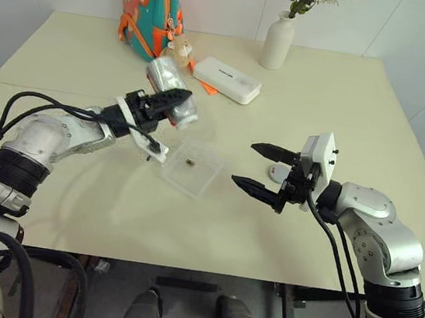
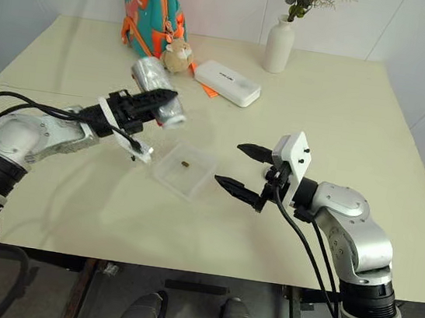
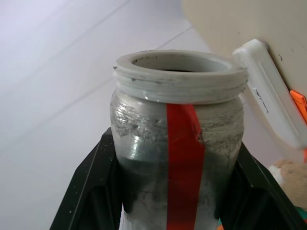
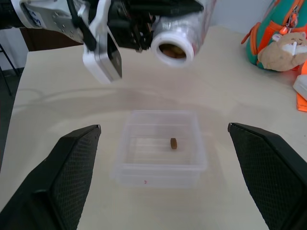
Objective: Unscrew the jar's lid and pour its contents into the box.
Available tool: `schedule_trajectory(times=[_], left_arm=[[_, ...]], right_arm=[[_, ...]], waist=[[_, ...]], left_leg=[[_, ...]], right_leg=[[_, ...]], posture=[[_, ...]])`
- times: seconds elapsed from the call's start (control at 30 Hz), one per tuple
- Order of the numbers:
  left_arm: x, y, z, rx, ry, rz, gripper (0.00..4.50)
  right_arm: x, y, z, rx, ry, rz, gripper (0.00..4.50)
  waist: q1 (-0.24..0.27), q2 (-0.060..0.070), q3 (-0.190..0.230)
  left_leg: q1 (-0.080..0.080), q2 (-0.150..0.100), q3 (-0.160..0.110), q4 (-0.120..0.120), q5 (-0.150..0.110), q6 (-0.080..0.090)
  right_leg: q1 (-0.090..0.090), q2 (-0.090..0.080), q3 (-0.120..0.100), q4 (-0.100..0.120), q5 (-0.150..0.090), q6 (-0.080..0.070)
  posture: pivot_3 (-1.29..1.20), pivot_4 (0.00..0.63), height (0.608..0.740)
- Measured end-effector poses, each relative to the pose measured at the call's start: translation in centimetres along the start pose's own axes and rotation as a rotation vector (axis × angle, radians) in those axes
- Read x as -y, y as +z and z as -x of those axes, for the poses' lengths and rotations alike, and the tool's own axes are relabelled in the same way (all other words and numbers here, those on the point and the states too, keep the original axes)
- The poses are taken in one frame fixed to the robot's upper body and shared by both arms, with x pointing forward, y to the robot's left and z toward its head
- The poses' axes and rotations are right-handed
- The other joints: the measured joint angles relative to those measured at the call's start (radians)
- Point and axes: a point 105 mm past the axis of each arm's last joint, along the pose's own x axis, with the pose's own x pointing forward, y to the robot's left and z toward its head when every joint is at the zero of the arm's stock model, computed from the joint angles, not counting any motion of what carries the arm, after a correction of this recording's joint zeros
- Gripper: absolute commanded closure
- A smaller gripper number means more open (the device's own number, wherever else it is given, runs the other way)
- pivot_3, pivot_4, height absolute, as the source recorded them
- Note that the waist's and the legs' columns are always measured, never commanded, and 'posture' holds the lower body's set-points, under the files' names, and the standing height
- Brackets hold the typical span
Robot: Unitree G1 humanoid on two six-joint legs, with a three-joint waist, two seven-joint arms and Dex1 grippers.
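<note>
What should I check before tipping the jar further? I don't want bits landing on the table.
1. Lid off jar: ok, mouth bare; lid lies on the table.
2. Left end effector shut on jar: ok.
3. Jar mouth over box: cannot tell; it looks near the far edge.
4. Contents in box: one bit so far.
5. More left in jar: ok, something brown shows inside the mouth.
6. Right end effector open, clear of box: ok.

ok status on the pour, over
Left pincer shut on the jar, lid off, held tipped above the box. Right pincer open, holding nothing. One brown bit in the box. Nothing in the way.
</note>
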Motion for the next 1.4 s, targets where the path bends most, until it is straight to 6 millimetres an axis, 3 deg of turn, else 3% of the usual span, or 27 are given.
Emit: schedule_trajectory(times=[0.07,0.2,0.3,0.5,0.63,0.77,1.03,1.17,1.4], left_arm=[[0.1,-1.4,0.6,-0.102,-0.018,0.183,2.47],[2.4,-5.0,1.7,-0.428,-0.017,0.774,2.47],[4.6,-7.3,3.7,-0.646,0.050,1.221,2.47],[8.8,-9.7,8.8,-0.941,0.239,1.777,2.47],[11.2,-10.0,11.7,-1.075,0.302,1.853,2.47],[12.1,-10.4,13.2,-1.091,0.369,1.816,2.47],[11.7,-10.3,14.1,-0.983,0.472,1.750,2.47],[12.4,-9.3,15.0,-0.965,0.492,1.776,2.47],[13.6,-8.2,16.7,-1.006,0.522,1.846,0.24]], right_arm=[[-0.1,0.0,0.0,-0.001,0.006,0.000,0.02],[-0.2,-0.1,0.1,-0.003,0.019,0.006,0.02],[0.0,-0.2,0.2,-0.009,0.016,0.028,0.02],[0.8,-0.5,0.5,-0.032,-0.009,0.091,0.02],[0.8,-0.7,0.5,-0.044,0.008,0.118,0.02],[0.9,-1.4,0.3,-0.063,0.016,0.122,0.02],[1.4,-0.9,0.1,-0.048,0.009,0.143,0.02],[1.3,-0.9,-0.1,-0.041,0.009,0.138,0.02],[1.2,-0.8,-0.3,-0.032,0.013,0.137,0.00]], waist=[[0.000,0.000,0.000],[0.001,0.000,0.000],[-0.003,0.000,0.000],[-0.021,0.000,0.000],[-0.025,-0.001,0.000],[-0.024,-0.001,0.000],[-0.024,-0.001,0.000],[-0.026,-0.001,-0.001],[-0.024,-0.001,-0.001]], left_leg=[[0.000,0.000,0.000,0.001,0.000,0.000],[0.000,0.000,0.000,0.007,0.000,0.000],[0.000,0.000,-0.001,0.011,0.000,0.000],[0.002,0.000,-0.002,0.011,0.000,0.001],[0.001,0.000,-0.002,0.011,0.000,0.001],[0.001,0.000,-0.002,0.011,0.000,0.001],[0.001,0.000,-0.002,0.010,0.000,0.000],[0.001,0.000,-0.002,0.010,0.000,0.000],[0.001,0.000,-0.002,0.011,0.000,0.000]], right_leg=[[0.000,0.000,0.000,0.001,0.000,0.000],[0.000,0.000,0.000,0.005,0.000,-0.001],[0.001,0.001,0.000,0.008,0.000,0.000],[0.002,0.001,0.000,0.009,0.000,0.001],[0.002,0.001,0.000,0.008,0.000,0.001],[0.003,0.001,-0.001,0.008,0.000,0.001],[0.003,0.001,-0.001,0.007,0.001,0.001],[0.003,0.001,-0.001,0.007,0.000,0.001],[0.003,0.001,-0.001,0.007,0.001,0.001]], posture=[[0.00,0.150,0.740],[0.00,0.150,0.740],[0.00,0.150,0.740],[0.00,0.150,0.740],[0.00,0.150,0.740],[0.00,0.150,0.740],[0.00,0.150,0.740],[0.00,0.150,0.740],[0.00,0.150,0.740]])
